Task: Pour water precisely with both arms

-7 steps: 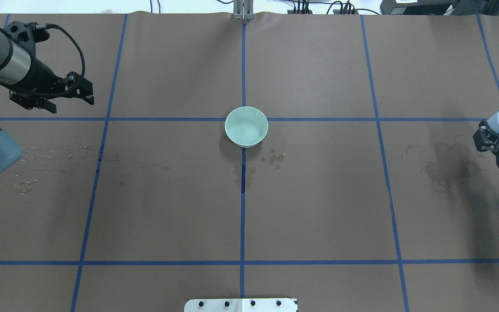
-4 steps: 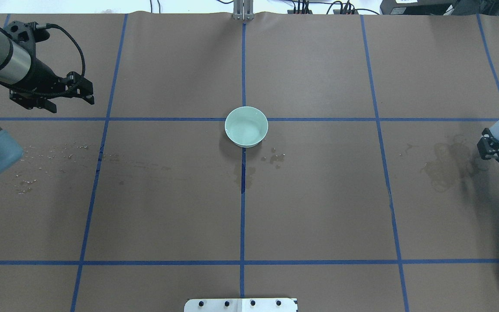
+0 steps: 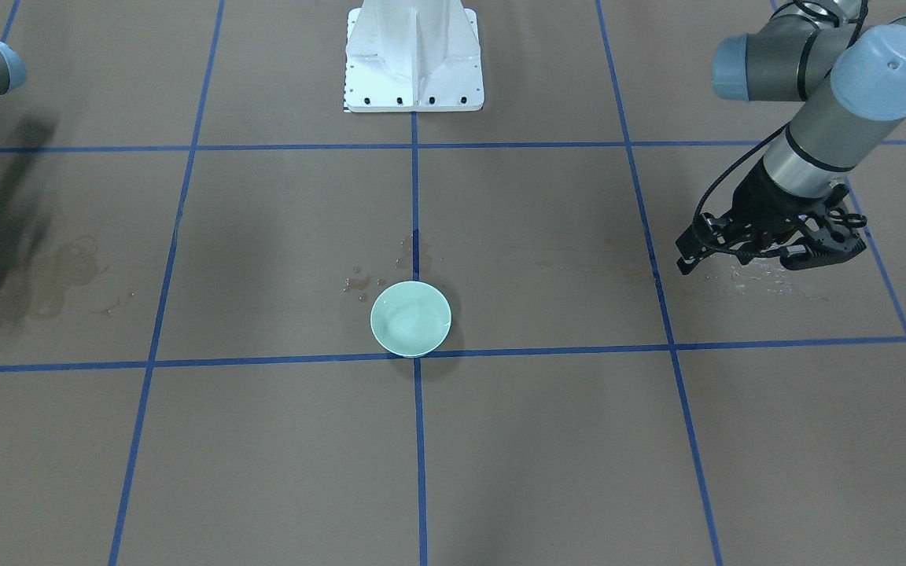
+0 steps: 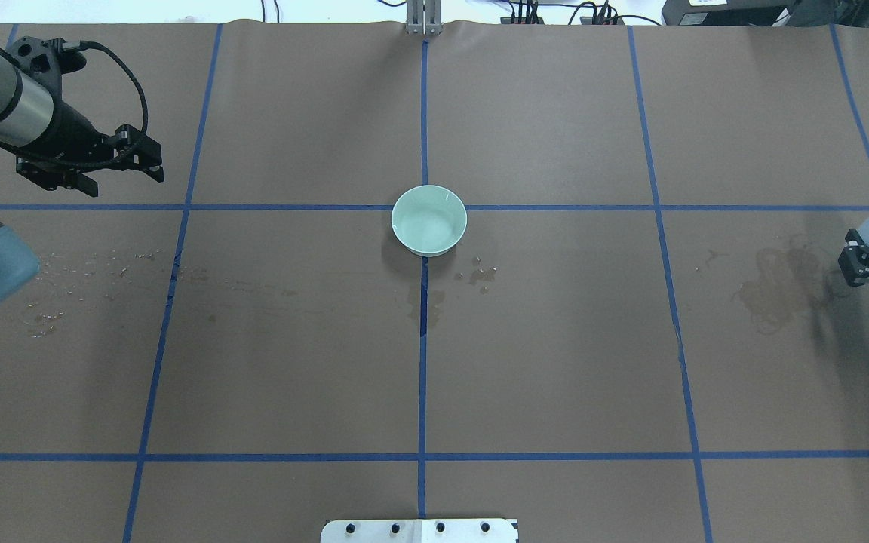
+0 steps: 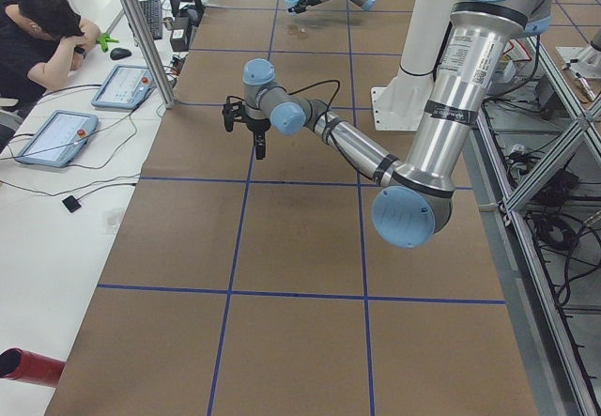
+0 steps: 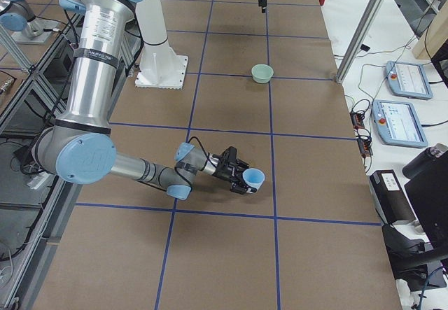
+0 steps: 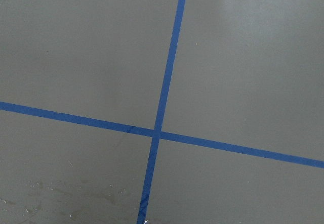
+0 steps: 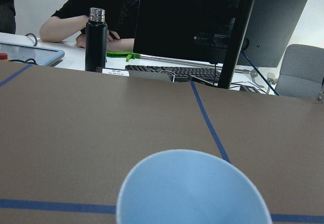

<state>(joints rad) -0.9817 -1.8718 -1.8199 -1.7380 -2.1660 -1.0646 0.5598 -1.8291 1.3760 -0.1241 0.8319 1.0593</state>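
Two patches of the water show as glossy beads on the brown paper. One is a small cluster just beside the green bowl, on the side toward my base. The other is a thin trail of droplets below my left gripper and a little nearer my base than it. That trail runs lengthwise along the table, from my left end toward the centre, fading as it goes.

My left gripper hangs above the paper with its jaws spread wide and nothing between them. It is well apart from the bowl. Its wrist camera shows only crossing blue tape lines and a few wet smears at the bottom of the view.

My right gripper is clamped on the blue cup, low over the table near my right end, far from the bowl. The cup is tilted off upright, and its mouth opens toward the right-end camera.

Overhead, the cup and my right gripper are cut by the view's edge. I cannot tell whether any water is in the cup: its inside looks plain pale blue. The bowl shows a faint glint, but I cannot tell whether it holds any water. Dark ring stains mark the paper beside my right gripper.
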